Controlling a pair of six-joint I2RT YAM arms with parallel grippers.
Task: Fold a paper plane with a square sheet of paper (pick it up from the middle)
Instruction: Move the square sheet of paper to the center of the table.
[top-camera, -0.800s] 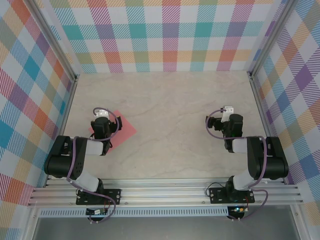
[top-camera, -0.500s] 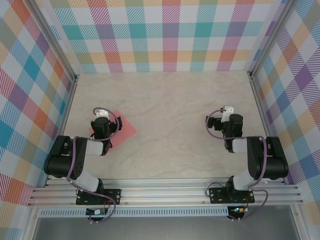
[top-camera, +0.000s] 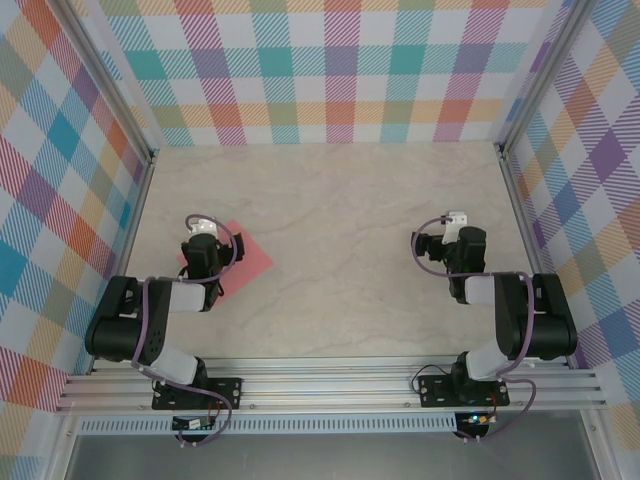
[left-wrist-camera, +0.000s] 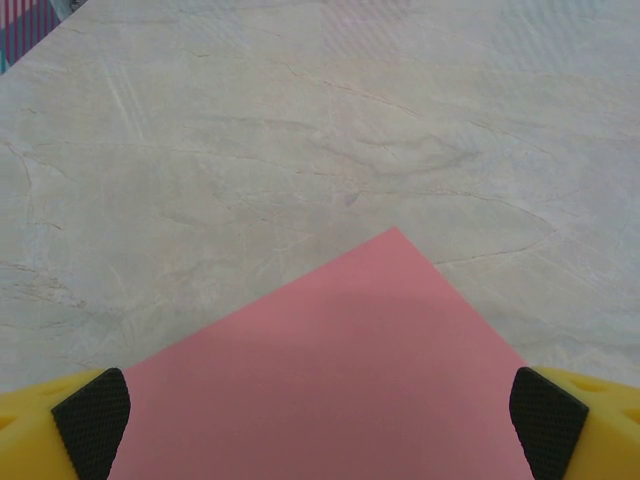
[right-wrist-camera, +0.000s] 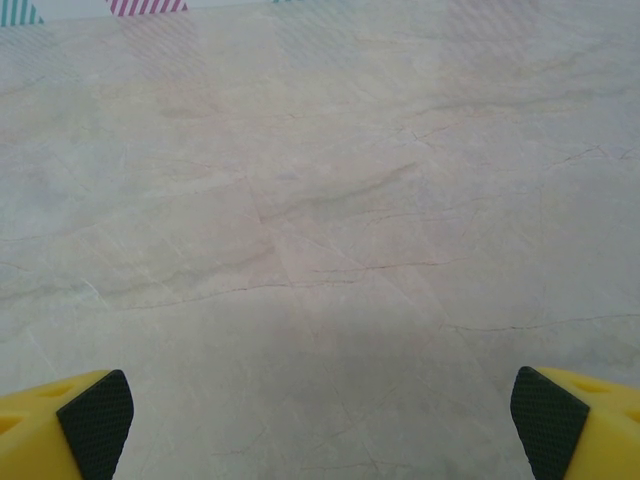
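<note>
Sheet: we see the square sheet of paper (left-wrist-camera: 340, 370) flat on the worktop (top-camera: 340, 200), corner-on, diagonal pointing ahead.
Left gripper (left-wrist-camera: 320, 415): spread wide, empty, right over the sheet; nearer arm.
Right gripper (right-wrist-camera: 320, 415): spread wide, empty, well apart.

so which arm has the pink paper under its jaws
The left arm: pink paper lies beneath its open jaws; the right arm has bare table.

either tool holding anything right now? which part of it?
Nothing is held. The left tool is open over the square sheet of paper, which lies flat on the table; the right tool is open over bare table.
</note>
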